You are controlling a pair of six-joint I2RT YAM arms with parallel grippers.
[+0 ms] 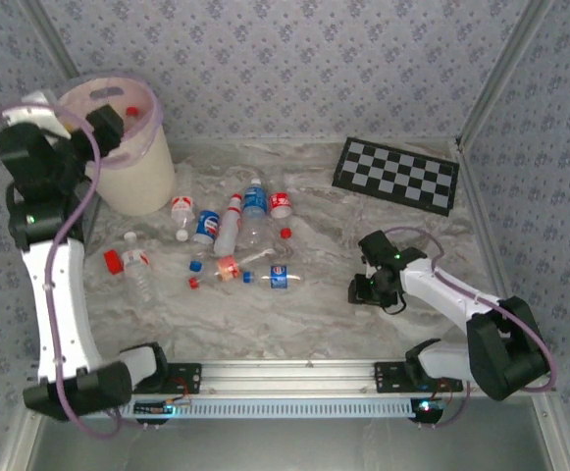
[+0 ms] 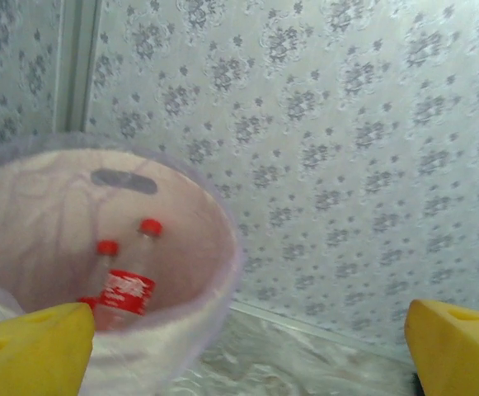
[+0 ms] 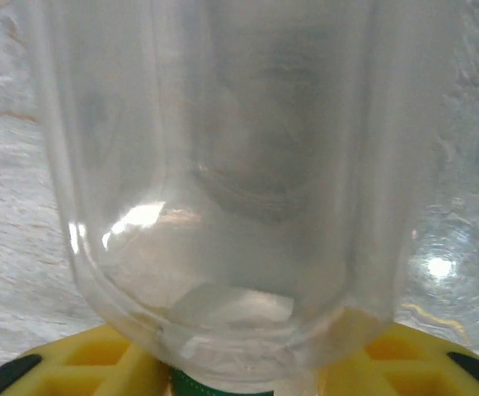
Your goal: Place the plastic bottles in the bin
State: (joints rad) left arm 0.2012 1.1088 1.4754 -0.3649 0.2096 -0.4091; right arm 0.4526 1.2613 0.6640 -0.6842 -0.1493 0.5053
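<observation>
Two bottles (image 2: pixel 128 285) with red caps, the nearer one with a red label, lie at the bottom of the bin (image 1: pixel 137 182), which stands at the far left corner of the bench (image 1: pixel 314 324). Left claw (image 2: pixel 247 351) hangs over the bin's rim, released, its yellow fingers (image 2: pixel 33 351) wide apart with nothing between them. Several more bottles (image 1: pixel 233 231) lie scattered mid-bench, between the bin and the checkerboard (image 1: pixel 397 175), with a few loose caps (image 1: pixel 285 233) among them. Right claw (image 1: pixel 368 287) is down at the bench on the right, well apart from that scatter. On its wrist camera a clear bottle (image 3: pixel 239 165) sits between the fingers (image 3: pixel 99 367), green cap (image 3: pixel 223 386) toward the palm and base pointing away. We cannot tell whether the jaws have clenched on it or merely straddle it, since the fingertips are hidden behind the plastic. Handling, as we judge it: the bottles look empty, so very light. The thin walls should dent under a firm squeeze and spring back. They are smooth and round, likely to roll on the bench and slip in the pads. Best hold is across the barrel, near the shoulder or on the label band where the wall is stiffer, with modest closing force. Neck and cap are stiff but narrow. Not fragile; a drop into the bin should do no harm.
</observation>
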